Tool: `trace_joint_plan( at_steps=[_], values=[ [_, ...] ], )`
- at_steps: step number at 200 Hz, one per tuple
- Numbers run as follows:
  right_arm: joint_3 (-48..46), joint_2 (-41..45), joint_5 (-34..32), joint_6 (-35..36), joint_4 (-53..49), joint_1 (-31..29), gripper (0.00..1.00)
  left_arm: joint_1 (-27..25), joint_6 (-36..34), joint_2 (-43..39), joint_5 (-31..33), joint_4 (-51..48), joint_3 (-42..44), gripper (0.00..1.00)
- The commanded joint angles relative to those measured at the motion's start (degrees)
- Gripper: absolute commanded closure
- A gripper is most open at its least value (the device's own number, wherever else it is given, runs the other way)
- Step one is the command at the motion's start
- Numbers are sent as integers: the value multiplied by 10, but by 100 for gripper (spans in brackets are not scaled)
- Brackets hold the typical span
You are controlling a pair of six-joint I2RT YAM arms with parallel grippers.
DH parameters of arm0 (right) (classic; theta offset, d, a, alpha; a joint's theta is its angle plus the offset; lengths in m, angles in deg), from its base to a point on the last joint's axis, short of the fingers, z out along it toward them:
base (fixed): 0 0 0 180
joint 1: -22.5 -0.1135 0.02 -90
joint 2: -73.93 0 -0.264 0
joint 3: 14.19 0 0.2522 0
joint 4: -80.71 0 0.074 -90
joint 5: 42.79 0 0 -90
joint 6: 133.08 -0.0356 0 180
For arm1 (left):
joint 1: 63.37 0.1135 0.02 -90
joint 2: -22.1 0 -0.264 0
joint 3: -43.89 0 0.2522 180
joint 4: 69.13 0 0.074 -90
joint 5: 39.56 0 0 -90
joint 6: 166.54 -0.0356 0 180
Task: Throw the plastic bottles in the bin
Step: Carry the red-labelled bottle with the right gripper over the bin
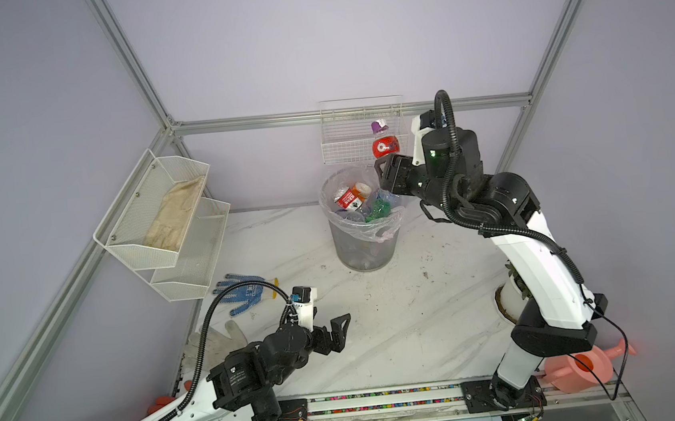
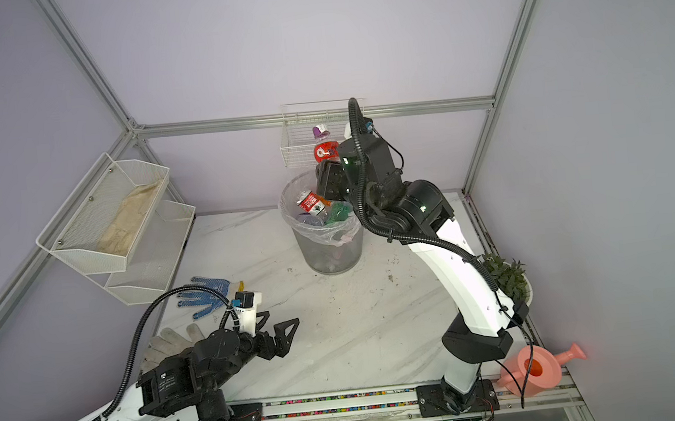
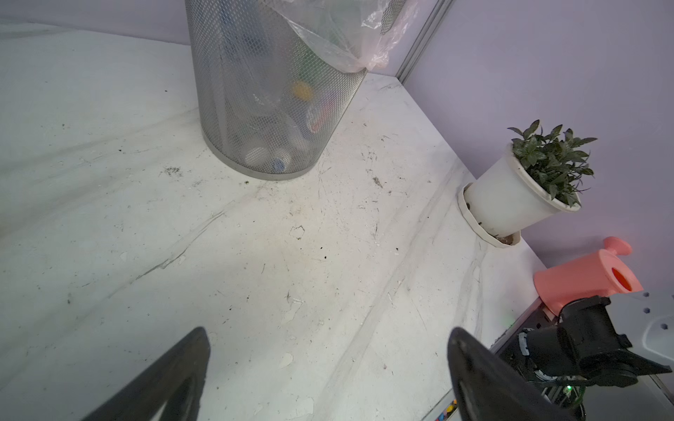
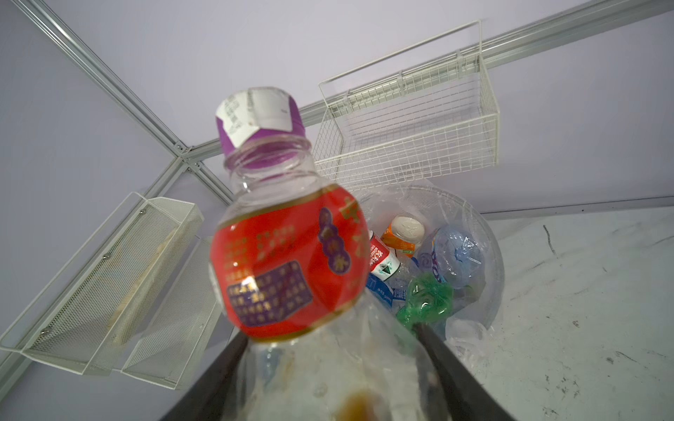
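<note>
Right gripper (image 4: pixel 335 364) clamps a red-labelled bottle (image 1: pixel 385 145) over the bin (image 1: pixel 362 251) near the tabletop's rear edge. Left gripper (image 3: pixel 328 339) gapes empty. We expect a release onto the heaped bottles (image 1: pixel 362 205) might bounce out.

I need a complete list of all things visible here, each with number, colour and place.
bin: 1, grey mesh, clear bag, back of table
held bottle: 1, red label, purple cap, raised near the bin's rim
bottles in bin: several, red, orange, blue, green, inside
wire basket: 1, white, back wall
mesh shelf: 1, white, two tiers, left wall
beige cloth or gloves: count unclear, upper tier
blue-dotted glove: 1, table, near shelf
white glove: 1, table, front left
potted plant: 1, green, white pot, right edge
watering can: 1, pink, front right
left gripper: 1, black, open, empty, above table front
right gripper: 1, black, shut on held bottle
</note>
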Motion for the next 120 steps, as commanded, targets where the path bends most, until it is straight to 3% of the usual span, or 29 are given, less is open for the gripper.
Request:
trace_joint_plan(
  at_steps=[1,52,72,77,95,104,120],
  values=[
    [23,-23,-20,27,-9,-3,100,-11,-35,-11,17,46,25,0],
    [74,-105,-44,50,0,4,100,-22,-49,0,25,57,24,0],
    [75,-155,40,39,-8,58,100,-24,-48,4,25,60,23,0],
    [76,-169,65,37,-13,70,89,-25,-48,3,26,59,22,0],
    [117,-210,83,38,-73,83,24,-28,-48,0,26,59,21,0],
    [124,-210,76,39,-81,77,5,-30,-47,-4,27,59,23,0],
    [76,-166,56,45,-45,64,3,-32,-44,-10,31,59,29,0]
  ],
)
